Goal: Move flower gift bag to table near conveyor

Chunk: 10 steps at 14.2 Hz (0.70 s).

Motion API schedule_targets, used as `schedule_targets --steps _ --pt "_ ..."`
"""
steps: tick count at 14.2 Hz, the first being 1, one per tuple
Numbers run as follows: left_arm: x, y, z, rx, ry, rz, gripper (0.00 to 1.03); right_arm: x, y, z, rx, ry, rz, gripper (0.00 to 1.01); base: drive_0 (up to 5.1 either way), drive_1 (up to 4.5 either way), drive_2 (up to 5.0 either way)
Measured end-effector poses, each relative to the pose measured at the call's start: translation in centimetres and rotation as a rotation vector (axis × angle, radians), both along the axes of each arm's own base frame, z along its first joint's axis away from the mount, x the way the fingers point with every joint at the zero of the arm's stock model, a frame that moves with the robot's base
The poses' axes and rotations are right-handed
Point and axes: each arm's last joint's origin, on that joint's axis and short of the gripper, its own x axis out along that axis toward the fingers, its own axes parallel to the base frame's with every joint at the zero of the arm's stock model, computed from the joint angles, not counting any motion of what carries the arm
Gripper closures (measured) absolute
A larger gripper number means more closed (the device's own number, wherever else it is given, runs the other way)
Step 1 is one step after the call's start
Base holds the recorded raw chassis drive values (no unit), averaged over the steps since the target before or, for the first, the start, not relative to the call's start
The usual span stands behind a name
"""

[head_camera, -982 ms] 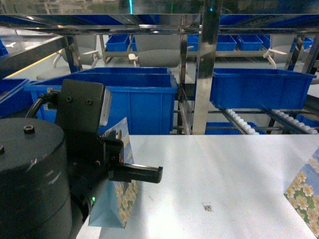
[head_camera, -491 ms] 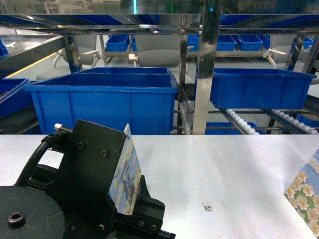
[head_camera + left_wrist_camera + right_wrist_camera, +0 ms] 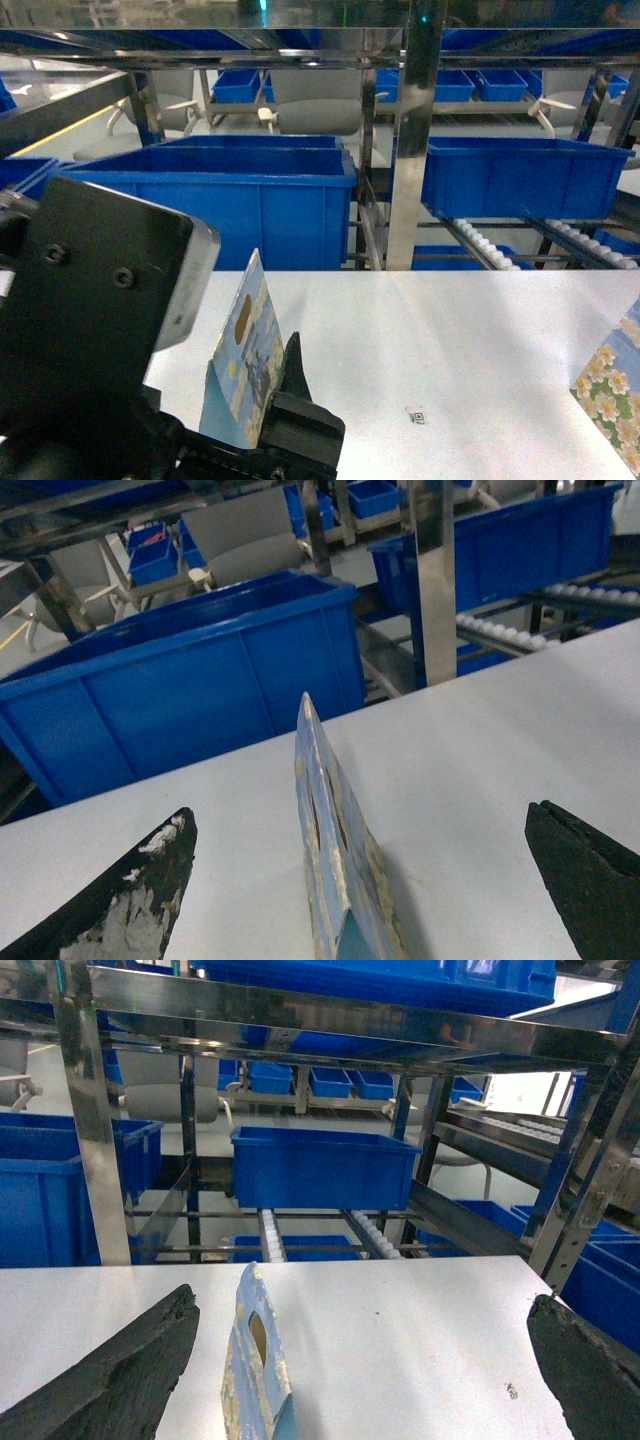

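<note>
The flower gift bag [image 3: 247,352] stands upright on the white table [image 3: 480,340], edge-on in the left wrist view [image 3: 325,850]. My left gripper [image 3: 360,815] is open, its fingers wide on either side of the bag and touching neither face. The left arm's black wrist block [image 3: 90,320] fills the head view's lower left. A second daisy-printed bag [image 3: 610,392] stands at the right edge of the table. It stands between the fingers of my open right gripper [image 3: 365,1302], close to the left finger [image 3: 120,1375]. The conveyor's white rollers [image 3: 482,247] slope beyond the table's far edge.
Large blue plastic bins [image 3: 235,200] sit on steel shelving behind the table, another [image 3: 520,175] above the rollers. A steel upright [image 3: 412,140] stands at the table's far edge. A small code sticker [image 3: 417,414] lies on the tabletop.
The left arm has pulled back and risen toward the head camera, its wrist block now larger at the left. The bag it was carrying a second ago now stands free on the table.
</note>
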Motion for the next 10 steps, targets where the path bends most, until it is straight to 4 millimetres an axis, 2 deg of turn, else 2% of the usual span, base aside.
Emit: schedule_targets --steps 4,10 --pt "-1.3 1.1 2.1 -0.065 -0.069 -0.042 0.05 0.0 0.0 0.0 0.000 0.000 0.000 0.03 0.0 0.00 0.0" --pt "-4.2 4.8 2.6 -0.110 -0.111 -0.031 0.05 0.0 0.0 0.0 0.000 0.000 0.000 0.03 0.0 0.00 0.0"
